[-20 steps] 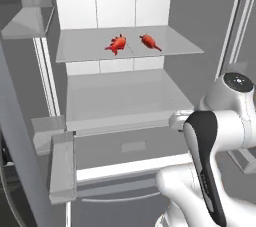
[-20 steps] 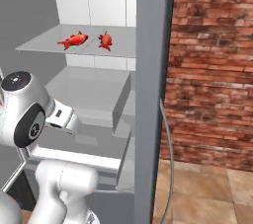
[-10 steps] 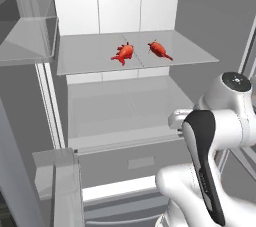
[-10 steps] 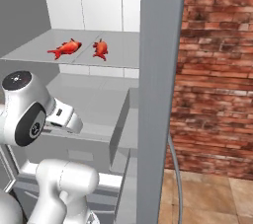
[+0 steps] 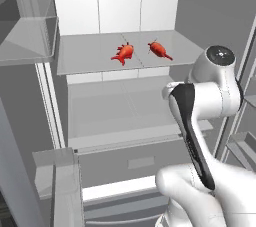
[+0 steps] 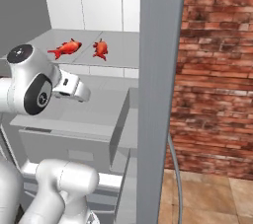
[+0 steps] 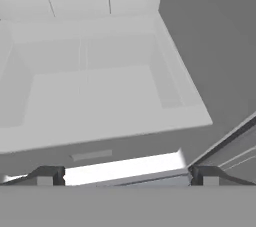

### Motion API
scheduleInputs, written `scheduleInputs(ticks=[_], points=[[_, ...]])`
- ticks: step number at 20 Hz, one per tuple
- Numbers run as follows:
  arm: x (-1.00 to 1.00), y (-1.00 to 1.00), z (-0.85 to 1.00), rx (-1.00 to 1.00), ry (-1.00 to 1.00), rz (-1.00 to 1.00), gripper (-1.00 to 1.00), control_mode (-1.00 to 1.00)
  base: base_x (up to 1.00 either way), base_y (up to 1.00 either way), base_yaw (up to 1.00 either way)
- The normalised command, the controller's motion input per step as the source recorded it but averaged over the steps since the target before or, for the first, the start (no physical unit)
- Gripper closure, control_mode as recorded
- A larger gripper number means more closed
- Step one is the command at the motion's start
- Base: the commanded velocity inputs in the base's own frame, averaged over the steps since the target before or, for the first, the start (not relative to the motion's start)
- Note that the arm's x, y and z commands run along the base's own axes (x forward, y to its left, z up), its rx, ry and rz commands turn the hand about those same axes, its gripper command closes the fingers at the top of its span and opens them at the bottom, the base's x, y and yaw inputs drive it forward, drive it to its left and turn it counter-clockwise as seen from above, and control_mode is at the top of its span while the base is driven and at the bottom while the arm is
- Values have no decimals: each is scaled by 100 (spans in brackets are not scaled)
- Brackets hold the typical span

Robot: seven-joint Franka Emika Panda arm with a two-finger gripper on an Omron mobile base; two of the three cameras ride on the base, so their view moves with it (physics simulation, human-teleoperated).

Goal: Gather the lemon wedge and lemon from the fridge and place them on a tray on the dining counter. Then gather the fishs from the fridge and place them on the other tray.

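Observation:
The fridge (image 5: 95, 63) stands open in front of me, white inside with pale grey shelves. Two red-orange fish lie side by side on its upper shelf, one (image 5: 124, 53) on the left and one (image 5: 159, 49) on the right; from the right base they are the left fish (image 6: 65, 48) and the right fish (image 6: 101, 48). My gripper (image 7: 127, 176) is open and holds nothing. It hangs below the fish shelf and points down at the lower shelf and drawer front (image 7: 100, 121). The lemon, both trays and the dining counter are out of view.
A clear door bin (image 5: 30, 31) juts out at the upper left, with another bin (image 5: 55, 181) lower down. The grey fridge door edge (image 6: 160, 70) rises close on the right. Past it are a brick wall (image 6: 217, 70) and tiled floor (image 6: 212, 198).
The whole picture has shifted: the base has driven closer to the fridge, so the fish shelf looks larger and nearer. The arm has risen higher.

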Motion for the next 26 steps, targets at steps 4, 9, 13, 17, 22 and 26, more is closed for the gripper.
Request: scheduleInputs(ticks=[4,9,13,17,22,26], points=[[48,-7,56,-12,-9,-1,-100,-100,0,0,0],[50,-8,45,-9,-8,0,-100,-100,0,0,0],[74,-22,28,-1,-3,2,-100,-100,0,0,0],[95,-4,12,0,8,0,-100,-100,0,0,0],[84,0,1,0,11,0,-100,-100,0,0,0],[73,0,0,0,11,1,-100,-100,0,0,0]])
